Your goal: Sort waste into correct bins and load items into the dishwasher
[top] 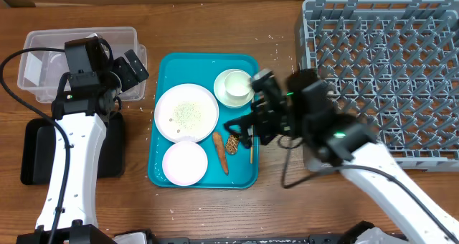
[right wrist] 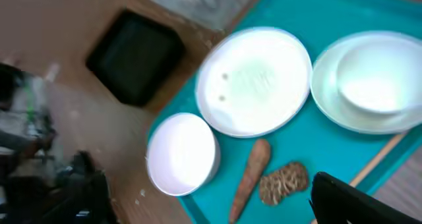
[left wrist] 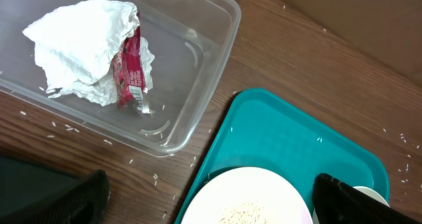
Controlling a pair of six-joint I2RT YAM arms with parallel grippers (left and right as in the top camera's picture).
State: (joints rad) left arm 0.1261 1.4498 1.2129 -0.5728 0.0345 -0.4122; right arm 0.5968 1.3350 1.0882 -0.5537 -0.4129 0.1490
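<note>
Crumpled white paper with a red scrap (left wrist: 99,49) lies inside the clear tub (top: 79,30). The black tray (top: 36,154) sits under my left arm. My left gripper (top: 136,70) hovers open between tub and teal tray, its fingertips (left wrist: 349,197) wide apart. On the teal tray (top: 204,68) lie the plate (top: 186,113), a bowl (top: 185,163), a cup in a bowl (top: 234,86), the carrot (top: 220,152) and the brown lump (top: 232,144). My right gripper (top: 242,129) is open above carrot (right wrist: 250,174) and lump (right wrist: 283,181), holding nothing.
The grey dish rack (top: 387,79) fills the right side of the table. A wooden stick (top: 252,152) lies on the teal tray's right edge. Loose rice grains (left wrist: 66,126) are scattered on the wood beside the tub.
</note>
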